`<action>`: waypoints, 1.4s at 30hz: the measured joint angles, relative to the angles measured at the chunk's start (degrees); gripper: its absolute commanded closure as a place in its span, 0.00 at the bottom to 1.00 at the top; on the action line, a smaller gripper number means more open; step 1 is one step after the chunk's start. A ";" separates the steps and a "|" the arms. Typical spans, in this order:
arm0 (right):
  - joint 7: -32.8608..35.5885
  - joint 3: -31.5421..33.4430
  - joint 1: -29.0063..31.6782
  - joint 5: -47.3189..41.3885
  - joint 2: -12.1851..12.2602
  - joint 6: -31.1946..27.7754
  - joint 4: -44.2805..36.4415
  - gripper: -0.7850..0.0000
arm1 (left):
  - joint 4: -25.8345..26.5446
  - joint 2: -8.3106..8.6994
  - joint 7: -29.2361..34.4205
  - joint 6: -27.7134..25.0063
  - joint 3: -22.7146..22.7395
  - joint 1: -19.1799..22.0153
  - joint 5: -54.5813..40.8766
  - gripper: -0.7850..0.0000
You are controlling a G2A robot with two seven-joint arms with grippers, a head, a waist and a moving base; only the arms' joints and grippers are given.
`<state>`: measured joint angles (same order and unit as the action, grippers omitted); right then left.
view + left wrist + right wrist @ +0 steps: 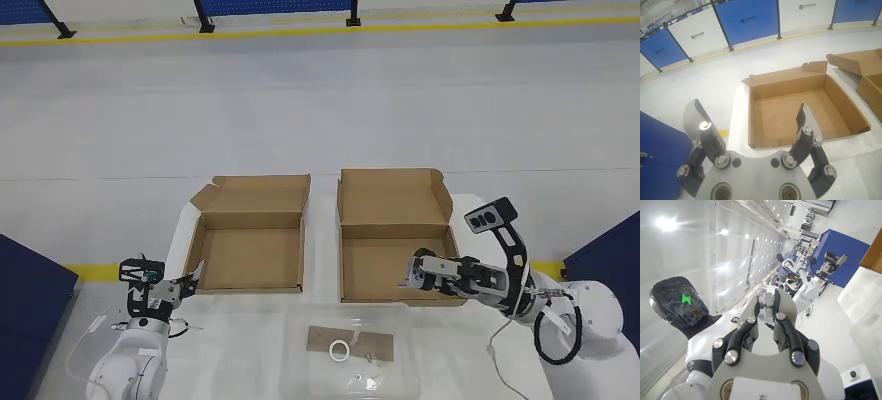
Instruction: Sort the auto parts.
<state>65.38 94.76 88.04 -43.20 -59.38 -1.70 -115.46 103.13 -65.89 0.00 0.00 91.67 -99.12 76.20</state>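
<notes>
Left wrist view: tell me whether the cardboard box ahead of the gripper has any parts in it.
No, the cardboard box shows only its bare brown floor beyond the open jaws of the left gripper.

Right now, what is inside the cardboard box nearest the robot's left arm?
The left box shows bare brown floor and walls, no parts. A finger of the open left gripper covers a patch of floor; the near wall hides its own inner face.

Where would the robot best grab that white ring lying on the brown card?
Probably from straight above, pinching the white ring across its thin band, one jaw inside the hole: it lies flat on the brown card, so no side offers a hold.
</notes>
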 measured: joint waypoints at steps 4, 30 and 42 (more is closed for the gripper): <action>-0.90 0.02 -0.15 3.23 0.21 0.59 -1.56 1.00 | 0.00 0.00 0.00 0.00 0.00 0.00 0.00 0.00; -2.74 4.71 -0.24 42.91 3.25 6.28 -5.37 1.00 | 0.00 0.00 0.00 0.00 0.00 0.00 0.00 0.00; -3.55 2.57 -0.68 52.96 3.75 5.90 -6.01 1.00 | 0.00 0.00 0.00 0.00 0.00 0.00 0.00 0.00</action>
<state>61.83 97.33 87.36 9.77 -55.64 4.20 -121.48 103.13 -65.89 0.00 0.00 91.67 -99.12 76.20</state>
